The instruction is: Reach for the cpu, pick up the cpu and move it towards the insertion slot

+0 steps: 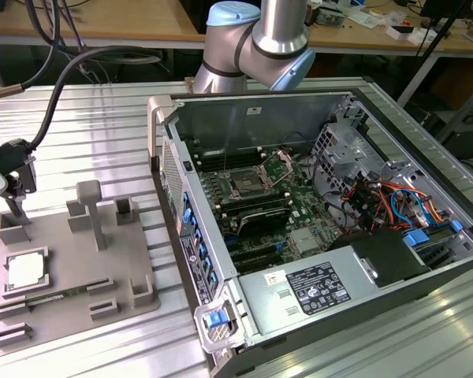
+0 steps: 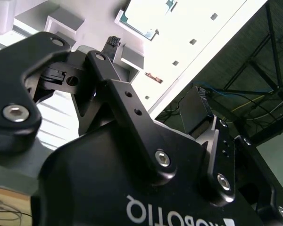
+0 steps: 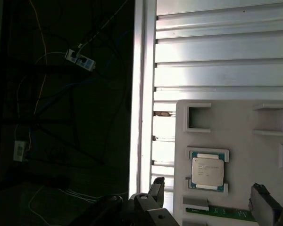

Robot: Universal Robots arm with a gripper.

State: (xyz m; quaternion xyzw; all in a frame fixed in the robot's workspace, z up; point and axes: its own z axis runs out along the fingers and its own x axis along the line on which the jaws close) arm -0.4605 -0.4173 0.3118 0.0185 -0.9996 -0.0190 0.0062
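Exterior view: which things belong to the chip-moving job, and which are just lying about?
Job: small square silvery cpu; silver-framed square insertion slot; black gripper, open near the cpu.
Lying about: long black memory slots; red, orange and blue cables; grey power-supply box.

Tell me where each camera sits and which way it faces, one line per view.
Exterior view: off the arm, raised, looking down on the tray, the open computer case and the insertion slot; the arm shows.
First wrist view: on the wrist, looking down past the open gripper at the cpu.
Second wrist view: on the wrist, close behind the gripper's black linkage, facing the tray.
Shared: the cpu lying in the tray, in all three.
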